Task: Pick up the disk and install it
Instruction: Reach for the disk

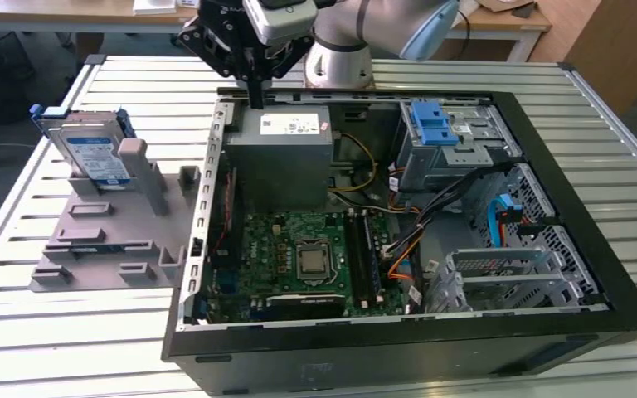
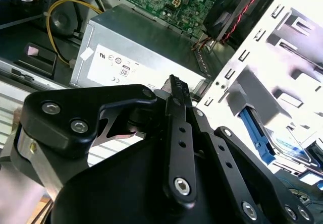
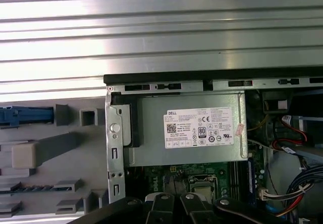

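Across the slatted metal surface (image 1: 584,124) you have an open black computer case (image 1: 407,352) lying on its side, taking up the middle and the exterior view's right. On the exterior view's left, just beside the case, a grey moulded holder (image 1: 97,240) lies flat on the slats.

Inside the case, the grey metal box with a white sticker (image 1: 285,153) fills the far corner nearest the holder. You can see it in both wrist views too (image 3: 192,128) (image 2: 146,47). The green board (image 1: 296,249) lies on the near side of that box. The grey cage with blue plastic tabs (image 1: 451,137) stands at the far side toward the exterior view's right.

The disk (image 1: 92,153) is still parked in the far end of the holder, outside the case. It stands on end and leans back slightly, so its long axis runs roughly upright. Its white-and-blue label faces the exterior camera, and the blue rails run up its two long sides.

Your end effector (image 1: 255,98) hangs pointing straight down over the far rim of the case, just above the far edge of the stickered box. Its fingers (image 2: 174,90) are drawn together with nothing between them. It is well apart from the disk, which stands off toward the exterior view's left.
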Available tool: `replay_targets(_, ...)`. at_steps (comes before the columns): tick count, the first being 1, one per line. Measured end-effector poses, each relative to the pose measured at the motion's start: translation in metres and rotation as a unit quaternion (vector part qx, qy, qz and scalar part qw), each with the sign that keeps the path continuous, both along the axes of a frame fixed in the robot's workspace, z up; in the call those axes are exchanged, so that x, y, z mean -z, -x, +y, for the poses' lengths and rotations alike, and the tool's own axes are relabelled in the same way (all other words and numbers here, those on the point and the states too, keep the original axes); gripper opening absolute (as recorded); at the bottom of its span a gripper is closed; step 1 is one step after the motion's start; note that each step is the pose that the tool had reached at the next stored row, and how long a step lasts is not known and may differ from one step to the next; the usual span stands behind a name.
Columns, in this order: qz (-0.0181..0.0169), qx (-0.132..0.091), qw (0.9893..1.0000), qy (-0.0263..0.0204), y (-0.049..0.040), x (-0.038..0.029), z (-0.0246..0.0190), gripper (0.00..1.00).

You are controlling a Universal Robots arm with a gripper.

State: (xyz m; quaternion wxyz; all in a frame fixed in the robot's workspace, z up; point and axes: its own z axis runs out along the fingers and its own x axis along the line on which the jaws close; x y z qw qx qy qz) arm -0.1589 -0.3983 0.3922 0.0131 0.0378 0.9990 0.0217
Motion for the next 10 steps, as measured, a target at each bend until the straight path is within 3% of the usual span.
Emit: replay_targets(10,0.0000,0.000,1.0000,0.0000,0.0074,0.0003,0.0003,0.11)
